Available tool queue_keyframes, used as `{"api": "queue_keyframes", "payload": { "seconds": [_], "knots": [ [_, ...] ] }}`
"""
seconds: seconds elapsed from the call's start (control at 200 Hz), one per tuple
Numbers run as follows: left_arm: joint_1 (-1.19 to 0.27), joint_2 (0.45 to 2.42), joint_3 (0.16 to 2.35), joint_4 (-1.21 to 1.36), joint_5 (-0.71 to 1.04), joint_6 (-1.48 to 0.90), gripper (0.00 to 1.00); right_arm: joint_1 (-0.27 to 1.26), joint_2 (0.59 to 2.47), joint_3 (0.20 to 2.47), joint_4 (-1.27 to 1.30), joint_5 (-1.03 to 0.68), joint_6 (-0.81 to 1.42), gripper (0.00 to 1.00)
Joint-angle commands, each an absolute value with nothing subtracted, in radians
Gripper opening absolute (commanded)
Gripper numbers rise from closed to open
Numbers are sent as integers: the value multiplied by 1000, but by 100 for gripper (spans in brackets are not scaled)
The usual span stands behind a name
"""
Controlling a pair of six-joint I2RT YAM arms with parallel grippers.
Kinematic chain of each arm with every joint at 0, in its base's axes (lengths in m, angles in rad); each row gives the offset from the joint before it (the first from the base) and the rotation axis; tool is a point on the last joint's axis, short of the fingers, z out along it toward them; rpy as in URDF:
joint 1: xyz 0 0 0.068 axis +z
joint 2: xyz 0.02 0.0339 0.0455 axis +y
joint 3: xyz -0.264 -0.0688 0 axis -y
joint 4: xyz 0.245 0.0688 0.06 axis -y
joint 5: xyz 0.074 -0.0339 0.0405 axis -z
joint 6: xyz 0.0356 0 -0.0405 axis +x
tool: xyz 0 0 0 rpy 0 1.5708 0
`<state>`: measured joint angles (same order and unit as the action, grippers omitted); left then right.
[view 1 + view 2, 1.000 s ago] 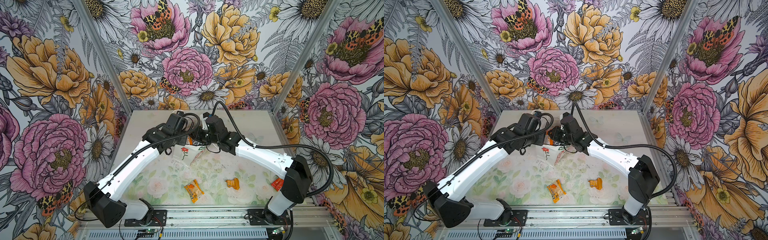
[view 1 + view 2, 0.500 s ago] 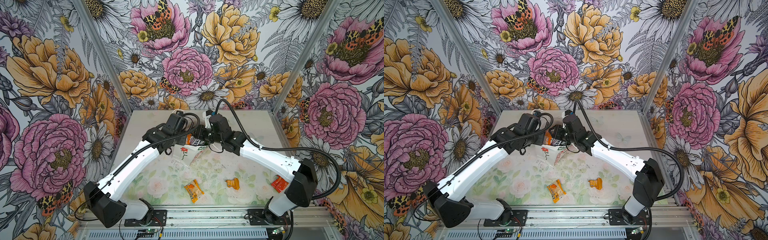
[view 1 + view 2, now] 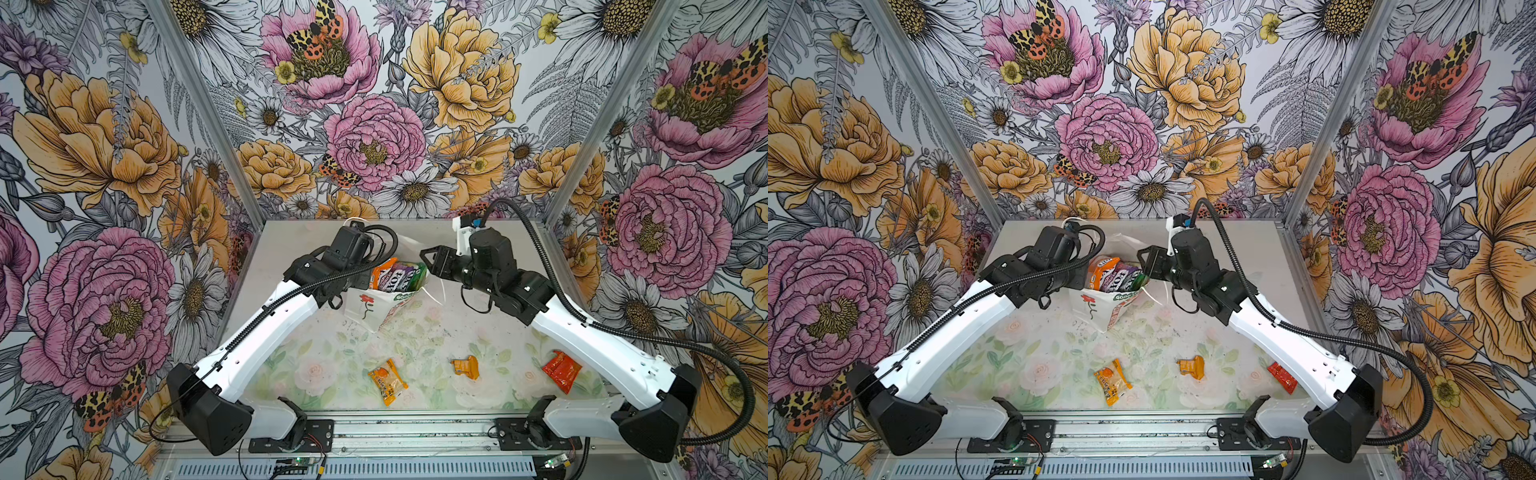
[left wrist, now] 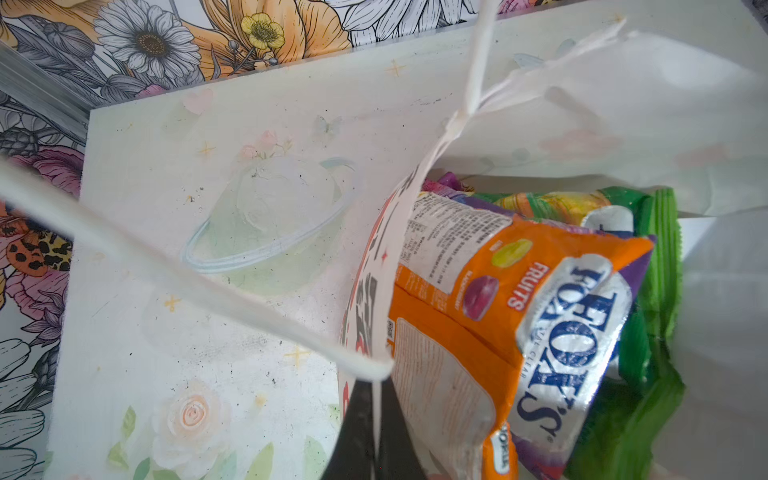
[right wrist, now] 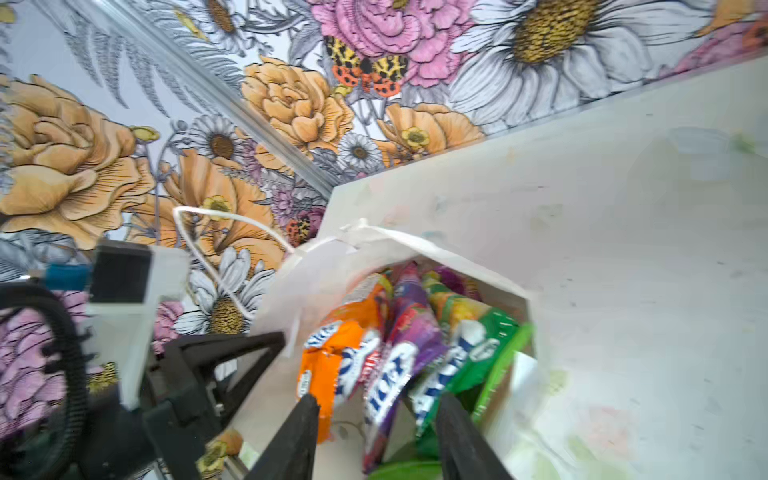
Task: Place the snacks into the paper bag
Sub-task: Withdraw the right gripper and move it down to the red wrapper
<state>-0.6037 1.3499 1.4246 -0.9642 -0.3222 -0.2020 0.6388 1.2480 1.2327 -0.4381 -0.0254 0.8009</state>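
Trouble, as I judge it, would begin at the paper bag (image 3: 368,305), which stands tilted on the desk (image 3: 332,357) toward its back, well apart from what is left to collect. My left jaws are clamped on the bag's rim, a thin edge of paper pinched between them in the left wrist view. That pinch looks like the main thing propping the mouth open, so if the paper slips or tears there, the bag could slump and close. My right jaws are apart and empty, hanging just beside the mouth on the side away from my left arm (image 3: 266,328), close to the green packet (image 3: 415,272). Lifting away carelessly could catch that crinkly edge and drag it back out, or hook a cord handle (image 5: 232,216). The orange Fox's bag (image 4: 540,332) and its purple neighbour (image 5: 415,336) sit below the rim, but the bag looks crowded, and a nudge from either arm might tip it and spill them. Three snacks lie on the desk near the front: an orange packet (image 3: 387,381), a small orange sachet (image 3: 465,367) and a red sachet (image 3: 561,371). The red one lies just beside my right forearm (image 3: 598,345), an awkward reach. All three look flat and slippery, so a shallow pinch may skid off them. Pushing them in on top of the packed bags may shove others out.
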Motion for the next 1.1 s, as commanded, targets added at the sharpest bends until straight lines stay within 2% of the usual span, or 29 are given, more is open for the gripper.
{"api": "queue_keyframes", "payload": {
  "seconds": [0.0, 0.04, 0.095, 0.15, 0.305, 0.43, 0.5, 0.666, 0.691, 0.761, 0.956, 1.096],
  "knots": [
    [-595, 1326, 1432, -895, -360, -198, 0, 573, 1173, 1144, -525, 1, 772, 50],
    [-596, 1328, 1432, -895, -362, -199, 0, 549, 1142, 1114, -552, 8, 768, 53],
    [-595, 1328, 1432, -895, -362, -198, 0, 518, 1103, 1073, -592, 24, 765, 65],
    [-594, 1327, 1432, -894, -364, -199, 0, 485, 1060, 1030, -629, 40, 760, 72],
    [-595, 1329, 1431, -896, -362, -197, 0, 363, 959, 907, -736, 80, 763, 78],
    [-595, 1330, 1431, -896, -364, -197, 0, 240, 902, 805, -753, 8, 753, 84],
    [-595, 1330, 1431, -897, -364, -197, 0, 179, 908, 783, -797, -11, 748, 88],
    [-597, 1334, 1430, -897, -364, -196, 0, 63, 950, 747, -884, 63, 775, 95],
    [-597, 1333, 1430, -897, -365, -195, 0, 50, 959, 746, -901, 90, 783, 99],
    [-597, 1335, 1430, -897, -367, -195, 0, 20, 985, 748, -944, 168, 810, 99],
    [-596, 1341, 1430, -898, -370, -195, 0, -102, 989, 694, -968, 248, 855, 100],
    [-597, 1345, 1430, -899, -375, -194, 0, -212, 959, 655, -963, 250, 857, 100]
  ]
}}
